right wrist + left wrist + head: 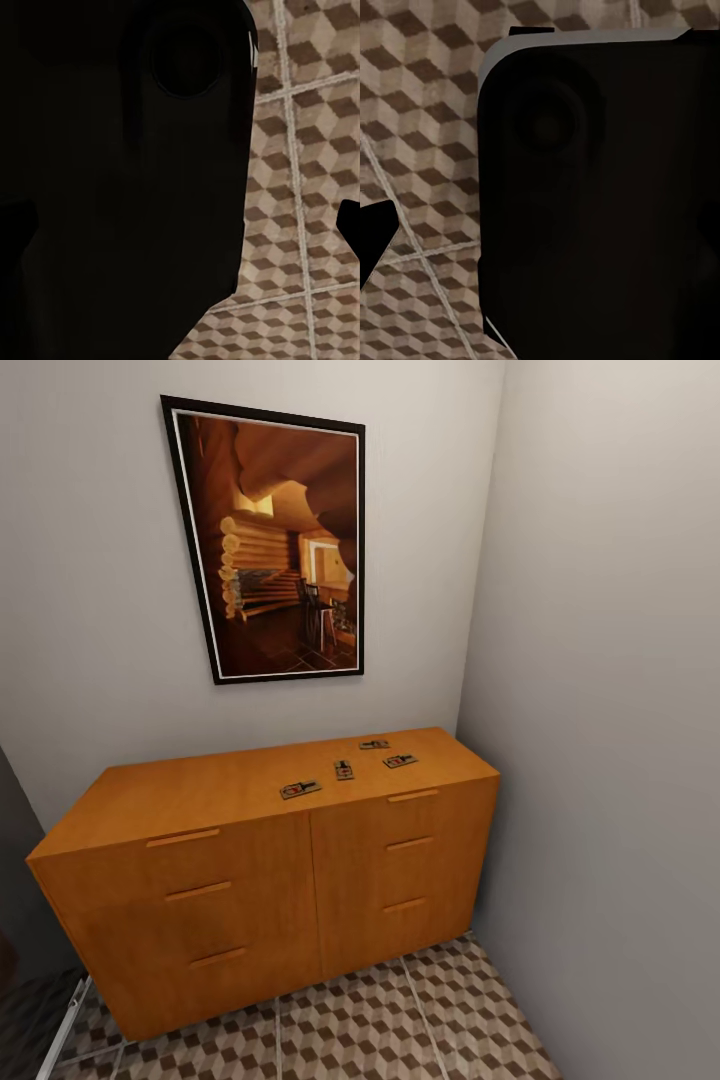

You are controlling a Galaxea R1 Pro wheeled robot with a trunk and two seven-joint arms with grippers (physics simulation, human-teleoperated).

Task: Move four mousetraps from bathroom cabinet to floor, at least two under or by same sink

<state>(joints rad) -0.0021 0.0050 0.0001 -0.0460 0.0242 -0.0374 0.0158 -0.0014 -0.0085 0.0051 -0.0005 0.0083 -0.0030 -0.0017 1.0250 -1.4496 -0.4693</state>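
Four mousetraps lie on top of the cabinet (pixel 250 880) in front of you. Going left to right, you see the first mousetrap (pixel 300 789) near the front edge, the second mousetrap (pixel 344 769) just behind it, the third mousetrap (pixel 375 744) farthest back, and the fourth mousetrap (pixel 400 761) nearest the right wall. They are apart from each other. One framed picture (pixel 275 545) hangs above. Six bar handles show on the drawer fronts. The bathroom floor (pixel 380 1030) has cube tiles. Your wrist views show dark shapes over tiles, so you cannot tell whether either gripper is apart or together.
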